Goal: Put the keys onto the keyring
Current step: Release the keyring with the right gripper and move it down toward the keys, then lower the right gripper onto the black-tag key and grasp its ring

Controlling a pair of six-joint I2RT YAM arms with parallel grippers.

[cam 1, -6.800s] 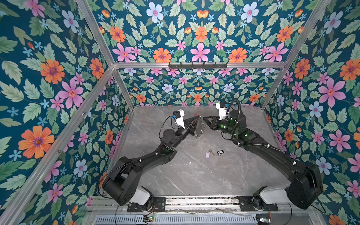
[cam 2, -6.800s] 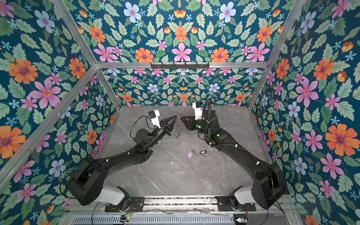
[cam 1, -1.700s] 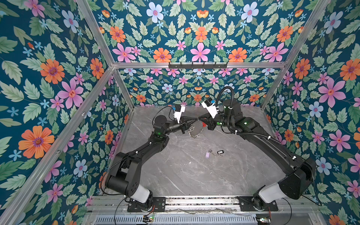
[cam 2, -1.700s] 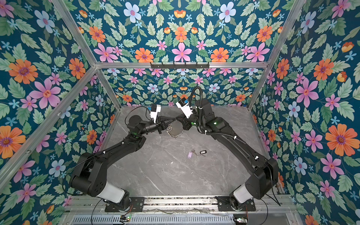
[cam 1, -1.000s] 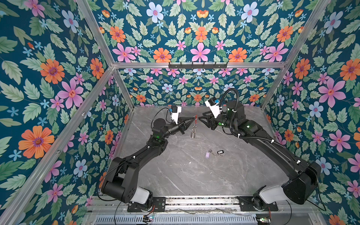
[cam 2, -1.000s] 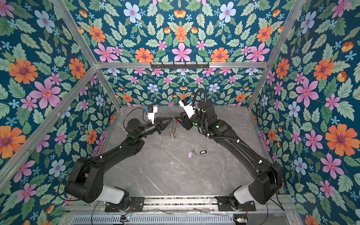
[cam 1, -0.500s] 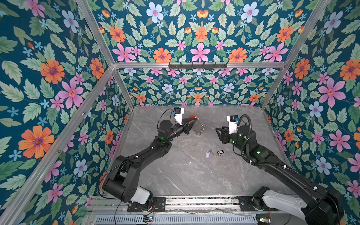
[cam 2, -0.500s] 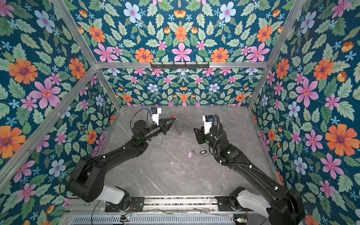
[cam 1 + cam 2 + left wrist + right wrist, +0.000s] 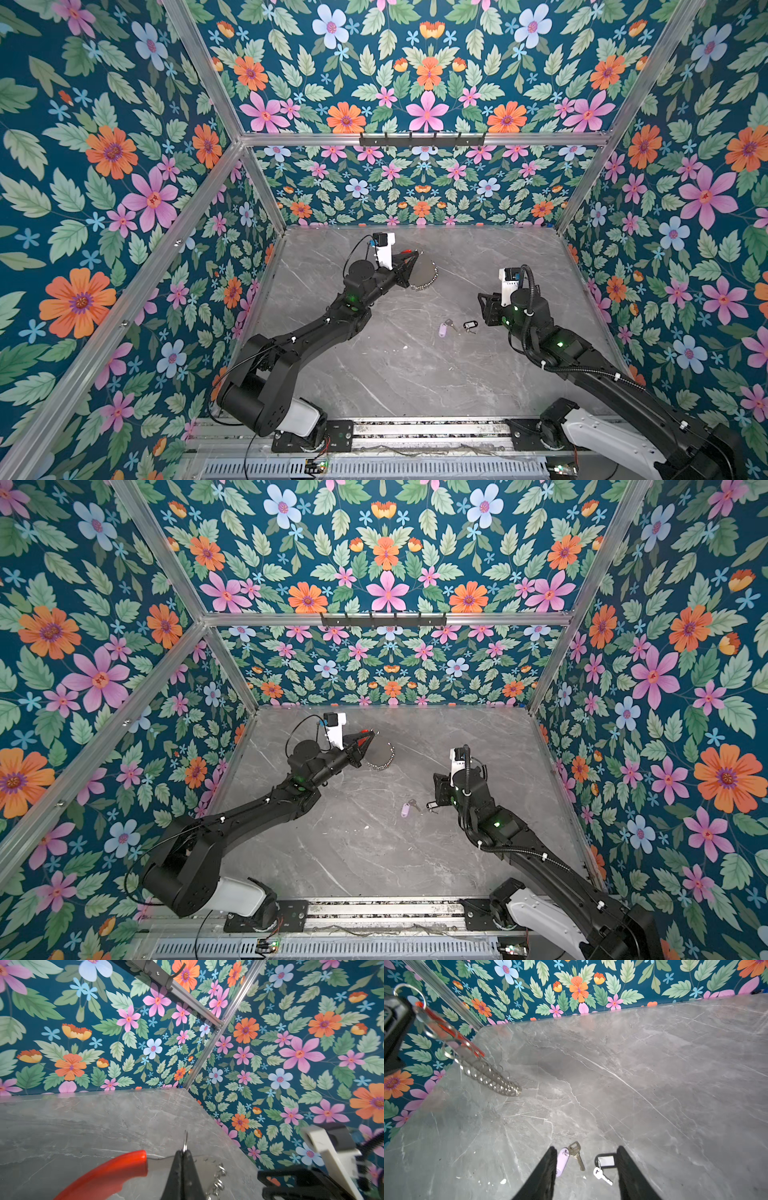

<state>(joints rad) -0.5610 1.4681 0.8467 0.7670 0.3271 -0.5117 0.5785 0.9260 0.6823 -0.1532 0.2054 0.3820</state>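
Two keys (image 9: 576, 1153) lie flat on the grey bench (image 9: 395, 374), just right of centre in both top views. One is on a lilac tag (image 9: 444, 330) and one on a black-framed tag (image 9: 469, 325), and the two lie close together but apart. They sit where the right claw (image 9: 586, 1149) can drop onto them. Its jaws stand partly open, straddling both tags and gripping nothing; the tips are well above the bench. Up and left of the keys, the left claw (image 9: 184, 1152) is pinched fully shut on the thin wire of the keyring (image 9: 424, 274), just past its red section (image 9: 104, 1174) — held up, I judge, so the loop hangs steady for threading.
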